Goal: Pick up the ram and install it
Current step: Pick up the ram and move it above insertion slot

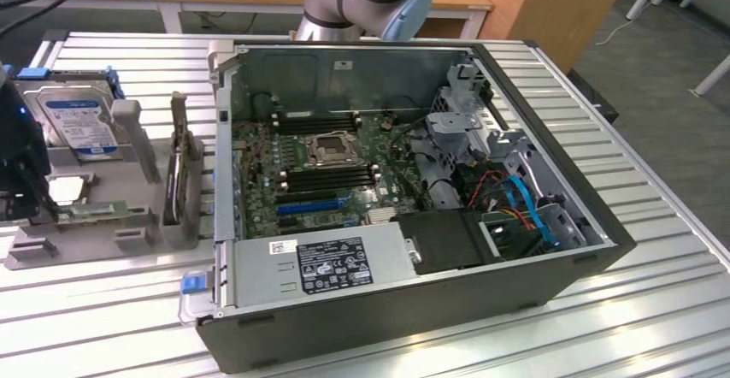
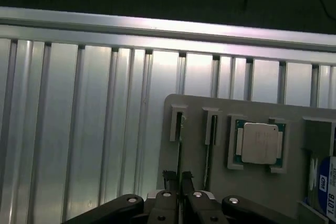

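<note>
Wrist view: claw (image 2: 178, 178) pinches the ram (image 2: 180, 145) between its 2 fingertips; likely light, stiff, fragile, best held by its bare long edges.

The ribbed tabletop (image 1: 673, 181) is bare metal, bright and shiny. At its edge, the parts holder (image 1: 80, 245) looks matt grey plastic, the ram (image 1: 97, 212) green circuit board. The computer case (image 1: 456, 305) is dark, dull-painted metal.

Open computer case (image 1: 399, 310), hard drive (image 1: 78, 121), processor (image 2: 260, 142)
</note>
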{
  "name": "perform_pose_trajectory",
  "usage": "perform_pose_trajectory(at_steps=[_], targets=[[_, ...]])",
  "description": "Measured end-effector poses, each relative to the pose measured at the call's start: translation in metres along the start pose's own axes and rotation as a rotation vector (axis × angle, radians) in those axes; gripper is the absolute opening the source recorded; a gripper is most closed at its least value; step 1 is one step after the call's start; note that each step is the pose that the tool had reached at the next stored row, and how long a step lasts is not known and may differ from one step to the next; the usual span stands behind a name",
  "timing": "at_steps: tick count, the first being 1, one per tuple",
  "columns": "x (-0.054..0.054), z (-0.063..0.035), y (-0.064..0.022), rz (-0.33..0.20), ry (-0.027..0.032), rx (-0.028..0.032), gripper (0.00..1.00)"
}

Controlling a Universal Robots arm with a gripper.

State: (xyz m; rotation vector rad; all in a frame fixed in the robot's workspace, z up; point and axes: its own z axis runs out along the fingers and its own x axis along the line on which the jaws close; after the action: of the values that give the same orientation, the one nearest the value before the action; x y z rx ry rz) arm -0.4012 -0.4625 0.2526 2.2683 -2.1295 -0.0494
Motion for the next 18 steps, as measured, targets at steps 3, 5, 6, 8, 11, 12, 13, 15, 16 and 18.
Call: perform_pose_trajectory(at_steps=[3,5,6,8,11,12,13,15,16,18], targets=[[0.000,-0.0124,0.0005,-0.028,0.0011,-0.0001,0.14],[0.000,-0.0213,0.0007,-0.036,0.0015,-0.0001,0.14],[0.000,-0.0258,0.0009,-0.041,0.0017,-0.0001,0.14],[0.000,-0.0351,0.0012,-0.050,0.0020,-0.0001,0.14],[0.000,-0.0486,0.0016,-0.062,0.0026,-0.0001,0.14],[0.000,-0.0531,0.0017,-0.065,0.0027,-0.0001,0.14],[0.000,-0.0576,0.0019,-0.068,0.0029,-0.0002,0.14],[0.000,-0.0669,0.0022,-0.074,0.0031,-0.0001,0.14],[0.000,-0.0714,0.0023,-0.077,0.0032,-0.0001,0.14],[0.000,-0.0804,0.0026,-0.082,0.0035,-0.0002,0.14]])
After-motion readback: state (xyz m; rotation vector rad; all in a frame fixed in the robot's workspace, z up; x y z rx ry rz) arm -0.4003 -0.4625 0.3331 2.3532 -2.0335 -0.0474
